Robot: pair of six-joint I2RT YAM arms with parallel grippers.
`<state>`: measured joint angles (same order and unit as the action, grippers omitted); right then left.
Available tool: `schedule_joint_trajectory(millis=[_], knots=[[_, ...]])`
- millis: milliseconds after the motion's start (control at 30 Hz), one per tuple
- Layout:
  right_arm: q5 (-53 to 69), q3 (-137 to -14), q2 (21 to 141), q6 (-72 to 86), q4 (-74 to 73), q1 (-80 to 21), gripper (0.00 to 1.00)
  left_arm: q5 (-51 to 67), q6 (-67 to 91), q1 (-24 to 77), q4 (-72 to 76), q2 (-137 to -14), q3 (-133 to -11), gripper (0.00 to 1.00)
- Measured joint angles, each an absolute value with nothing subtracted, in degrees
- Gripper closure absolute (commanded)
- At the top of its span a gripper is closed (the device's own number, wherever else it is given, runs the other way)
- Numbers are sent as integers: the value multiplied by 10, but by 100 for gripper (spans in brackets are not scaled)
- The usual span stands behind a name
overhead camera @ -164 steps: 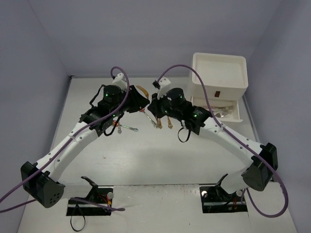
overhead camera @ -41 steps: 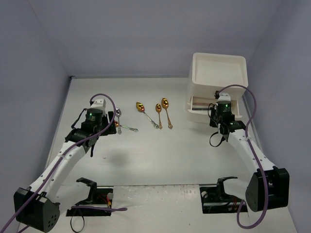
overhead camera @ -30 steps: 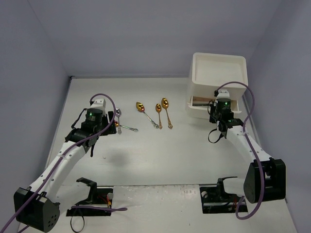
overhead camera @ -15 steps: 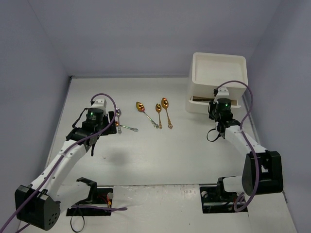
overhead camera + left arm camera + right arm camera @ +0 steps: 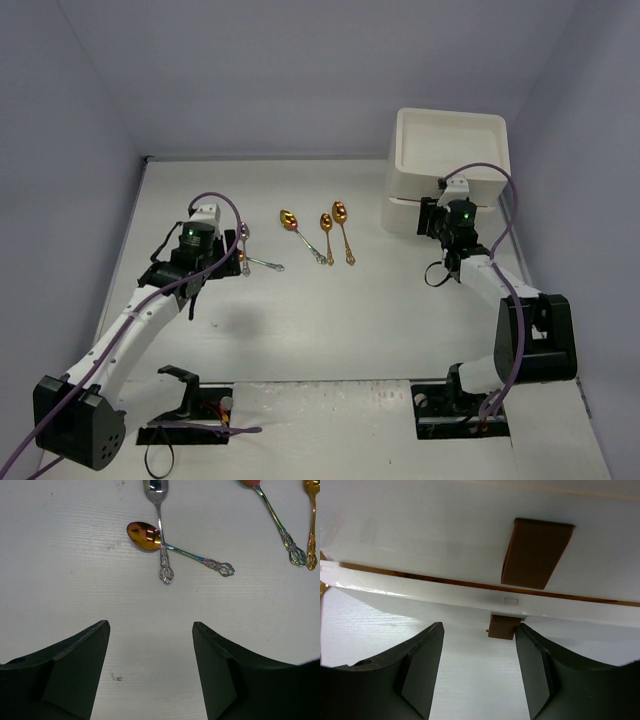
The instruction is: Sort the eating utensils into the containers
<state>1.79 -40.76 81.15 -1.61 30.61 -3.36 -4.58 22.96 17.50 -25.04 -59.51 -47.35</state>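
Right gripper (image 5: 440, 208) is seen from above pressed close to the front of the cabinet (image 5: 450, 150), whose lower drawer is still slightly open. Its jaws cannot be judged from this height. The left gripper (image 5: 222, 252) is held over the table (image 5: 350, 310), well apart from the cabinet. Just beside it, on the side toward the cabinet, a silver spoon (image 5: 243, 232) and an iridescent spoon (image 5: 262, 263) are found. Two gold spoons (image 5: 326, 224) and another iridescent spoon are laid between that pair and the cabinet.

Through the left wrist camera, the left gripper (image 5: 150, 625) is shown spread wide above bare table (image 5: 60, 580), with nothing gripped. Ahead of the fingers (image 5: 75, 670), the silver spoon (image 5: 160, 525) is laid with its handle across the edge of the iridescent spoon's (image 5: 142, 535) bowl. The other iridescent spoon and one of the gold spoons (image 5: 280, 525) are caught at the frame's corner.

Through the right wrist camera, the right gripper (image 5: 479, 630) is shown parted before the cabinet (image 5: 420, 535). A large brown handle (image 5: 537, 552) is set on one drawer front, and a smaller brown handle (image 5: 502, 626) is seen at the lower edge, near one fingertip (image 5: 525, 635). Whether it is touched cannot be told.
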Motion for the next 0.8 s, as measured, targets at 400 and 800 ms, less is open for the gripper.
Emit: schedule_joint_trajectory(millis=[400,800], knots=[[-6,-397,845,11,385,-34,37,-48,229,175,-250,-608,-474,36],[-39,-397,873,38,411,-34,36,-50,229,175,-250,-608,-474,36]])
